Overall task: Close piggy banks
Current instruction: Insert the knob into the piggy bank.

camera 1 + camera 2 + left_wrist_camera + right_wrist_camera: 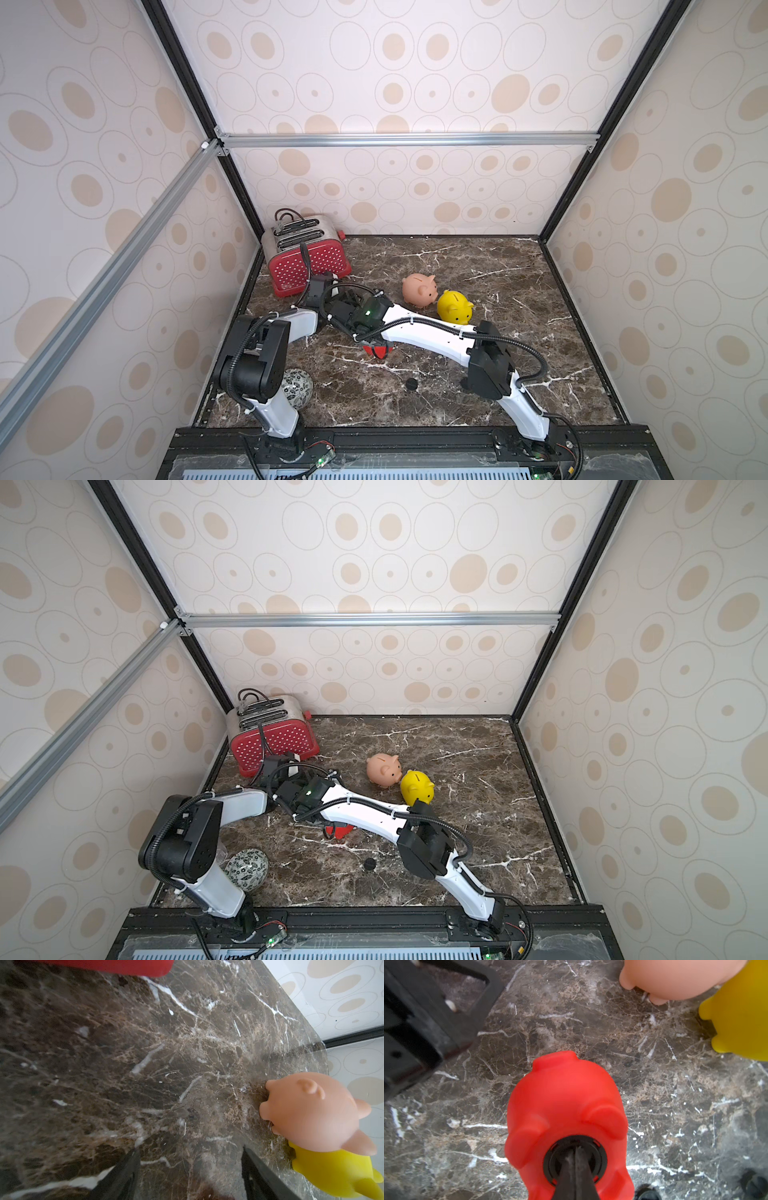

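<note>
The red piggy bank [564,1101] lies belly-up on the marble, mostly hidden under my right arm in both top views [376,351] [338,832]. A black round plug [600,1159] sits in its belly hole. My right gripper [575,1150] is shut, and its joined tips rest in the middle of that plug. The peach-pink piggy bank [419,289] [311,1113] and the yellow piggy bank [455,307] [332,1172] stand side by side, touching, to the right of the red one. My left gripper [190,1149] hangs open over bare marble, holding nothing, between the toaster and the peach pig.
A red polka-dot toaster [307,262] stands in the back left corner with its cord running toward the left arm. A patterned ball [297,388] lies at the front left beside the left arm's base. A loose black round cap [411,383] lies on the marble near the front.
</note>
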You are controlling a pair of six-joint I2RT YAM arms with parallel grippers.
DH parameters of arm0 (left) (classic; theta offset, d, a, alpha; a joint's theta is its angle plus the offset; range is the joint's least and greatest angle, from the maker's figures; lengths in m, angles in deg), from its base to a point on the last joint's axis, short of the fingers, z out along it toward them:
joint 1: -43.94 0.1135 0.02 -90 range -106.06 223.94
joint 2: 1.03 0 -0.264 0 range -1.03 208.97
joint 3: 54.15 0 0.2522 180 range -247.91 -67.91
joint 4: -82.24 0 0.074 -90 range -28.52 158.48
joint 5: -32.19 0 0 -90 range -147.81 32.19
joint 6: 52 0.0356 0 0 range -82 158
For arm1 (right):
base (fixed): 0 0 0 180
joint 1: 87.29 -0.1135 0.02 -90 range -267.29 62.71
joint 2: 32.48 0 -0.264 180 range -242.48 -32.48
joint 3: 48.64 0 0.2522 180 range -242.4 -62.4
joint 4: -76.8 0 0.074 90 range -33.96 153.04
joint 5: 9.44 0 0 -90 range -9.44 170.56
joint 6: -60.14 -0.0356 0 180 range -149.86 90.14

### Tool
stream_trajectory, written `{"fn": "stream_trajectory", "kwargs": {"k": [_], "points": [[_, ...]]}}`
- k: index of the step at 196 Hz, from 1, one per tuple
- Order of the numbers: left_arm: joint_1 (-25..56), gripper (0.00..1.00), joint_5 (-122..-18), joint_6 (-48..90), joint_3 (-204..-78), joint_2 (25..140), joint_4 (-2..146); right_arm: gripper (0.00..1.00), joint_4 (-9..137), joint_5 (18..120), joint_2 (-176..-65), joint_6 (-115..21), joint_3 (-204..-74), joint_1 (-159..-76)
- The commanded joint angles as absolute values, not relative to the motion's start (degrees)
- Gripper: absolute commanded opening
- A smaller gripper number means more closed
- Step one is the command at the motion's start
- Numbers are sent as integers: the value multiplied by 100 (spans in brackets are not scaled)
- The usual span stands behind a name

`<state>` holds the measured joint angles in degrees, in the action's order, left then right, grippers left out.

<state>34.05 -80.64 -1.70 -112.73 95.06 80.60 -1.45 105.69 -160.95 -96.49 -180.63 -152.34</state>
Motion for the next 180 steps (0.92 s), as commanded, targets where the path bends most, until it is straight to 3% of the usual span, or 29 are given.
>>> {"fn": "stream_trajectory", "kwargs": {"k": [1,81,129,180], "points": [[3436,76,-8181,-248,-11185,9398,8139,0,218,10533,-15796,-8909,-17694,-15172],[3436,76,-8251,-280,-11146,9463,8182,0,439,10129,-15684,-8839,-17313,-15036],[3441,76,-9133,-905,-11073,9968,9439,0,229,10012,-15884,-8801,-17622,-14987],[3436,79,-9939,-332,-12021,10406,8848,0,394,9850,-15817,-8473,-17516,-14933]]}}
